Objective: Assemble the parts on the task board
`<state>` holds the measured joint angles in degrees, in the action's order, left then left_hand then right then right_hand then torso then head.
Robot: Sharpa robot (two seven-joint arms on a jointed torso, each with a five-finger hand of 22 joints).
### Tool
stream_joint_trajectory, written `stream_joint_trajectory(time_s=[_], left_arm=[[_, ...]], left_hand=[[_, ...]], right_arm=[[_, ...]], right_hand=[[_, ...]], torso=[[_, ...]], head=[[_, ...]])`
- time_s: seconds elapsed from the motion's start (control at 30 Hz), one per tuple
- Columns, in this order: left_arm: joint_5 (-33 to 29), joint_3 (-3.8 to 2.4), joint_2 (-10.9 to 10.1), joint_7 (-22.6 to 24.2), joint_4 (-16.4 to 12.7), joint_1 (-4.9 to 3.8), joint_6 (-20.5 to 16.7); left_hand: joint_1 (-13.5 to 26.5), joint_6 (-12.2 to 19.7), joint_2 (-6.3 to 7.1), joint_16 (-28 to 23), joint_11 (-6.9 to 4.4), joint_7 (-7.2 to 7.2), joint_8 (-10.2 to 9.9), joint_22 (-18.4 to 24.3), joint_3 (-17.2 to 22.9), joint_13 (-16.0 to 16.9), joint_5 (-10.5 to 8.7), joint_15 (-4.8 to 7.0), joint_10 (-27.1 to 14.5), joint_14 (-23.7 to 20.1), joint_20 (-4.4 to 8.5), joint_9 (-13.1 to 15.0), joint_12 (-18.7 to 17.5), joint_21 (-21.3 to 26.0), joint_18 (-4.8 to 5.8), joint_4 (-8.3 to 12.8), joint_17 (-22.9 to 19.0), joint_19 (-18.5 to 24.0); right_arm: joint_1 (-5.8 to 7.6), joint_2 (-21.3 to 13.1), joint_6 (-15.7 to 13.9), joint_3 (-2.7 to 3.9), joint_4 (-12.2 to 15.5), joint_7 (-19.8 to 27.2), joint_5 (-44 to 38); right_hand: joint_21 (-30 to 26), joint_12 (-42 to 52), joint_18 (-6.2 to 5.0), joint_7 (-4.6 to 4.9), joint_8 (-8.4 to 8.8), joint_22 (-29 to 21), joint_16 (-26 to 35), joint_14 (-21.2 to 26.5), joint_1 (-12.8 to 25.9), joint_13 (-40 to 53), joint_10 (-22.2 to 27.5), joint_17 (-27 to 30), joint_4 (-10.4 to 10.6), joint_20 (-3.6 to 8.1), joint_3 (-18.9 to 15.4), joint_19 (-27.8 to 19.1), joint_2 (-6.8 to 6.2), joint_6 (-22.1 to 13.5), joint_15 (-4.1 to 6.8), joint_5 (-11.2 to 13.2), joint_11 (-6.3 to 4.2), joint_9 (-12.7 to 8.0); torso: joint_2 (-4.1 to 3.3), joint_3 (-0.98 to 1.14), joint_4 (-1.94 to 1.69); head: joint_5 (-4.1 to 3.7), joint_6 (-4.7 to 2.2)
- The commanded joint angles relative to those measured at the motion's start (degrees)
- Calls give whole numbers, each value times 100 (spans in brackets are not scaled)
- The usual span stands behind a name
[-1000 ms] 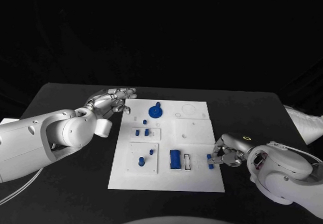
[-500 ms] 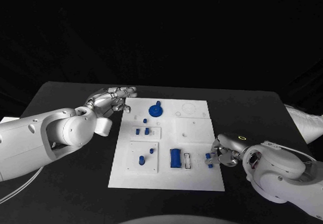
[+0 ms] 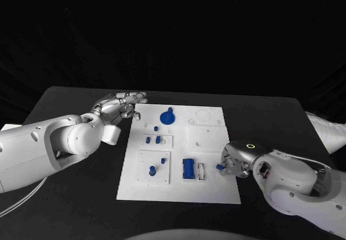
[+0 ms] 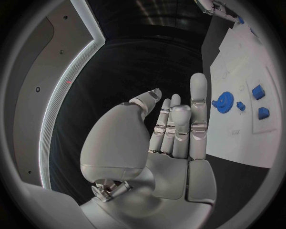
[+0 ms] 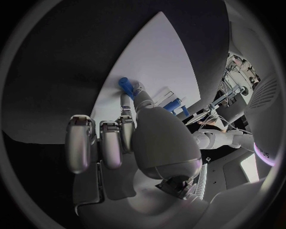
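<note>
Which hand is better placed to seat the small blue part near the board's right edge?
Right. The right hand already pinches the small blue part at the task board, beside the upright blue block. The left hand hovers open off the board's far left corner, holding nothing.

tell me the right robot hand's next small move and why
Probably lift the small blue part slightly and carry it toward the open frame slot beside the tall blue block. The right robot hand pinches that part low over the task board, and the slot looks unfilled.
</note>
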<state>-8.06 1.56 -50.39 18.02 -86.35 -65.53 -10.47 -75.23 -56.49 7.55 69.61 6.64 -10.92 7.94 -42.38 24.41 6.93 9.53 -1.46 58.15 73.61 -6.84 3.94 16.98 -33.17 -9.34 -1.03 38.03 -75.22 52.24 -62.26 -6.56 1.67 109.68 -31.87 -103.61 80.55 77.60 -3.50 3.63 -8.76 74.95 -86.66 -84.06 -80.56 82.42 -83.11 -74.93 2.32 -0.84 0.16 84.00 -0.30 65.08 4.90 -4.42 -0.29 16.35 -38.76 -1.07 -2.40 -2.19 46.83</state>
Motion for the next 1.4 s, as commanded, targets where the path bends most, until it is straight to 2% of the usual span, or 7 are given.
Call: stream_joint_trajectory(time_s=[0.03,0.23,0.4,0.67,0.87,0.93,1.4], left_arm=[[44,-3,5,32,-13,-1,100],[54,-3,8,32,-13,-1,99],[56,-3,11,33,-13,-1,95],[57,-3,16,35,-9,-1,91],[57,-3,18,37,-7,-1,94],[57,-3,20,37,-7,-1,95],[57,-3,27,31,-20,-1,99]], left_hand=[[5,48,-38,13,4,5,26,6,-36,8,26,-2,-53,-53,2,1,30,33,-100,3,-5,31],[5,48,-38,13,4,5,26,6,-36,8,26,-2,-53,-53,2,1,30,33,-100,3,-5,31],[0,49,-42,14,4,6,29,6,-35,8,27,-1,-58,-54,2,1,37,33,-100,7,-8,32],[0,49,-42,14,4,6,29,6,-35,8,27,-1,-58,-54,2,1,37,33,-100,7,-8,32],[0,49,-42,14,4,6,29,6,-35,8,27,-1,-58,-54,2,1,37,33,-100,7,-8,32],[0,49,-42,14,4,6,29,6,-35,8,27,-1,-58,-54,2,1,37,33,-100,7,-8,32],[0,49,-42,14,4,6,29,6,-35,8,27,-1,-58,-54,2,1,37,33,-100,7,-8,32]], right_arm=[[-73,19,673,-56,-74,-105,-398],[-77,25,522,-56,-96,-116,-171],[-78,8,207,-56,-99,-137,361],[-69,-53,-592,-38,16,-166,1234],[-1,-122,-1351,-4,222,-90,1794],[23,-132,-1489,1,282,-62,1967],[58,114,-1534,4,299,-116,2706]], right_hand=[[29,6,44,-3,57,189,-15,-462,-330,72,-327,-844,-39,-26,154,121,317,55,1,-413,-76,-25],[37,-14,44,-8,198,202,-20,-467,150,73,-333,-861,185,-27,590,126,209,80,-2,-1154,-76,-103],[46,-16,45,21,274,215,-30,-472,365,85,-342,-887,211,-21,1294,133,-26,134,-6,-1666,-80,-133],[56,-6,48,16,306,231,-44,-479,640,102,-363,-920,121,-29,2100,141,-238,195,-8,-1704,-60,-112],[68,23,52,-16,295,249,-56,-485,935,123,-389,-945,168,-24,2181,150,-394,256,3,-1117,-85,-80],[77,50,54,-17,291,262,-65,-488,987,138,-399,-963,182,-20,2166,156,-421,271,5,-1084,-86,-74],[108,154,63,-95,219,306,-88,-498,1501,203,-447,-1009,469,19,1745,179,-529,481,51,-1575,-145,-1]], torso=[[2,-1,2],[5,0,2],[2,1,-1],[3,2,3],[2,0,3],[1,-1,1],[-1,0,-1]], head=[[3,10],[-5,17],[2,18],[14,10],[15,5],[12,7],[14,20]])
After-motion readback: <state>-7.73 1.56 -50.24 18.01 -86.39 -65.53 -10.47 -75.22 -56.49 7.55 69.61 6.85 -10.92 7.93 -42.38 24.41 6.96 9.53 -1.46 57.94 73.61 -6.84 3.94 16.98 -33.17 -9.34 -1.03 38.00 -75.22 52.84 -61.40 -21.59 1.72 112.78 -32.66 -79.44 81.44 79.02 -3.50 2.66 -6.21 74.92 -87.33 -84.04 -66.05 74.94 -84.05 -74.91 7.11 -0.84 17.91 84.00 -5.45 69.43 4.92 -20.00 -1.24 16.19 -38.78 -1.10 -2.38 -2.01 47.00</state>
